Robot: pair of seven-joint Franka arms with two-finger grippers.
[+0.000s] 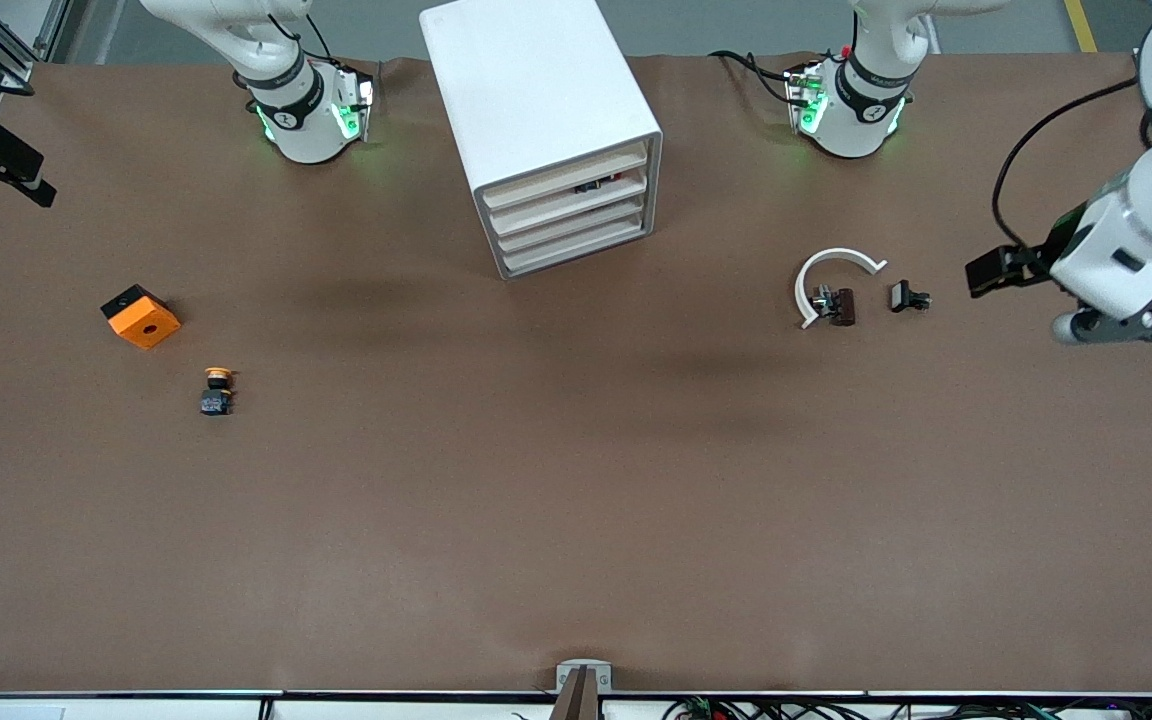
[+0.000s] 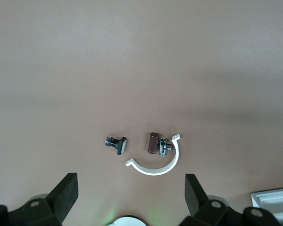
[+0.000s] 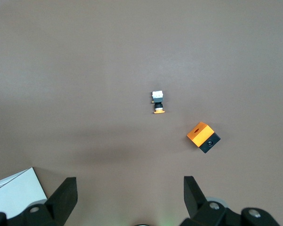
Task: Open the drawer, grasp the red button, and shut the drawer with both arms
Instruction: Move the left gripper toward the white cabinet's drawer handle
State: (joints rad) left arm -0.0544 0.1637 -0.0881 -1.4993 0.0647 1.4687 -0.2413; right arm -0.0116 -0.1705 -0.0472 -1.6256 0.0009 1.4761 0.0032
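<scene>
The white drawer cabinet (image 1: 546, 100) stands at the table's middle, between the two arm bases. Its drawers (image 1: 576, 215) are all pushed in. A small dark and red thing (image 1: 596, 185) shows in the gap above the top drawer; I cannot tell whether it is the button. My left gripper (image 2: 130, 188) is open and empty, high over the left arm's end of the table. The left arm's hand (image 1: 1126, 270) shows in the front view. My right gripper (image 3: 130, 188) is open and empty, high over the right arm's end of the table.
A white C-shaped clamp (image 1: 836, 262), a brown cylinder (image 1: 841, 305) and a small black part (image 1: 906, 296) lie toward the left arm's end. An orange box (image 1: 141, 316) and a yellow-capped button (image 1: 218, 390) lie toward the right arm's end.
</scene>
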